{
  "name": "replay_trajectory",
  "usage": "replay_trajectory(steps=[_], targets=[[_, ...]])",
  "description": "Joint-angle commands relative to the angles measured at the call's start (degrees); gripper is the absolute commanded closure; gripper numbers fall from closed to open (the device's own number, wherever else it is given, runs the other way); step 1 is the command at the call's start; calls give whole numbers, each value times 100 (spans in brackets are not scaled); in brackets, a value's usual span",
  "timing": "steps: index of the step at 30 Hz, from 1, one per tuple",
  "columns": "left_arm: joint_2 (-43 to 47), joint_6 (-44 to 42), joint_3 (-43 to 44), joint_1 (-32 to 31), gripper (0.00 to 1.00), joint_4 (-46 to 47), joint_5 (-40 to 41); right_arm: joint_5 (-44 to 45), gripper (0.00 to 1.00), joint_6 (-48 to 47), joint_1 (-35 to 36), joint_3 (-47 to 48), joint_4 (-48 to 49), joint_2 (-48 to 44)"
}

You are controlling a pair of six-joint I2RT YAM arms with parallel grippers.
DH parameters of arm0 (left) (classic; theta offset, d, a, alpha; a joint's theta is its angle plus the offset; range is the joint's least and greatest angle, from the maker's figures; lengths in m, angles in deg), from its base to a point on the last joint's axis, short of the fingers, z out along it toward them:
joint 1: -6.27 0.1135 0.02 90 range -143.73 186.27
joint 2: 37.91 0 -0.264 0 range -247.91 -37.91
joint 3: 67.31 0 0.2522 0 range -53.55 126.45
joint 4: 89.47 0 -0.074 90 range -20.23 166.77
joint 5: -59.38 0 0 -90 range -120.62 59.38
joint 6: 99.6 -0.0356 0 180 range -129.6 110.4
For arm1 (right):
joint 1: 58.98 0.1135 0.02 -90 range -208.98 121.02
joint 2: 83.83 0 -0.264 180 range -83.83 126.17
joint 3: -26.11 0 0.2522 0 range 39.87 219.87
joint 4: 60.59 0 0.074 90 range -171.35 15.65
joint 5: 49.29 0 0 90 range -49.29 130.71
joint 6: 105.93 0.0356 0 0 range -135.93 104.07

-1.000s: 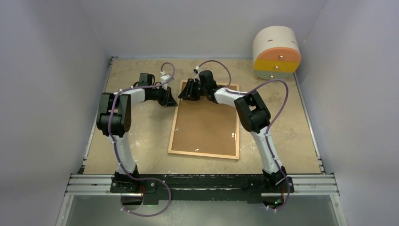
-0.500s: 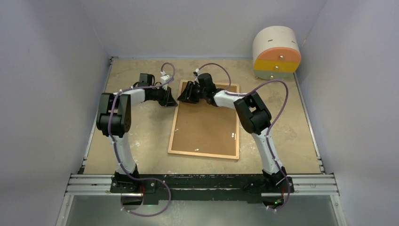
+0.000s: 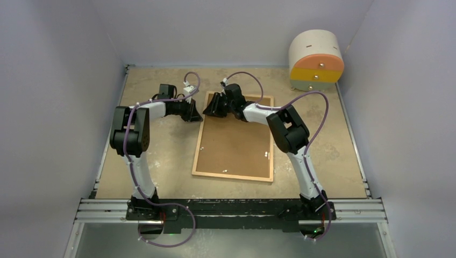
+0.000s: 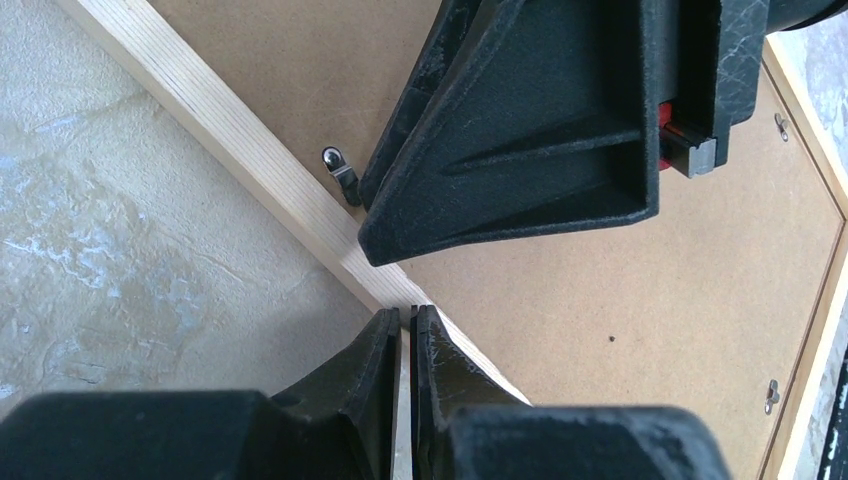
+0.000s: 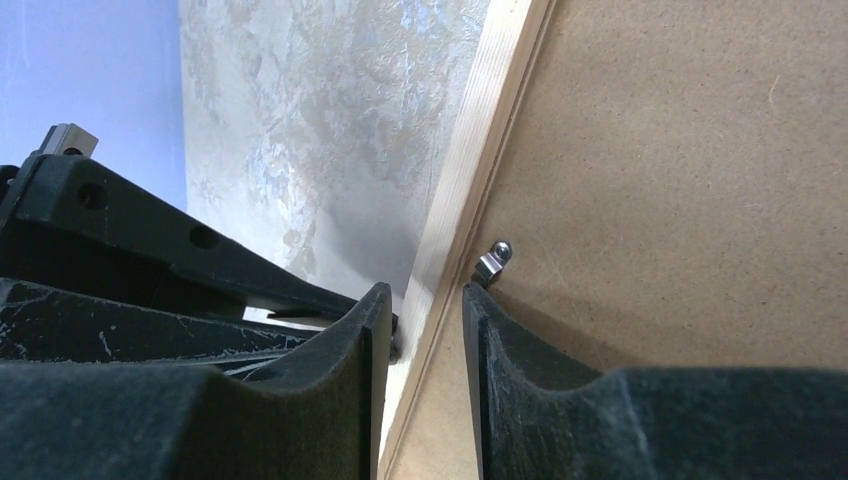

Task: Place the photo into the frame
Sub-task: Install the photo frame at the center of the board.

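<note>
The frame (image 3: 232, 175) lies face down on the table, its brown backing panel (image 3: 236, 140) filling it. The photo is not in view. My left gripper (image 3: 195, 114) is at the frame's far left corner; in the left wrist view its jaws (image 4: 405, 312) are shut, with the tips resting on the light moulding (image 4: 230, 130). My right gripper (image 3: 211, 107) is on the same corner. In the right wrist view it (image 5: 425, 292) is open a narrow gap and stands astride the moulding (image 5: 480, 140), one finger outside and one over the backing (image 5: 680, 180), beside a small metal clip (image 5: 492, 262).
A round cream, orange and yellow drawer unit (image 3: 316, 59) stands at the back right. More metal clips sit on the backing near its front (image 3: 224, 171) and right (image 3: 267, 155) edges. Grey walls enclose the table on three sides.
My right gripper is still at the frame's far left corner. The left arm and the frame have not moved.
</note>
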Motion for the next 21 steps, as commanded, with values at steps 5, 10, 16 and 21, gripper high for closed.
replay_trajectory(steps=[5,10,16,21], targets=[[10,-378,-215,-105,91,-222,129,369,66,-192,0,246,-375,325],[47,-386,-252,-105,91,-220,114,382,67,-148,0,335,-260,426],[69,-425,-269,-105,92,-247,128,-87,69,-18,0,309,28,293],[121,-494,-295,-107,93,-299,164,-461,69,50,-63,129,322,-287]])
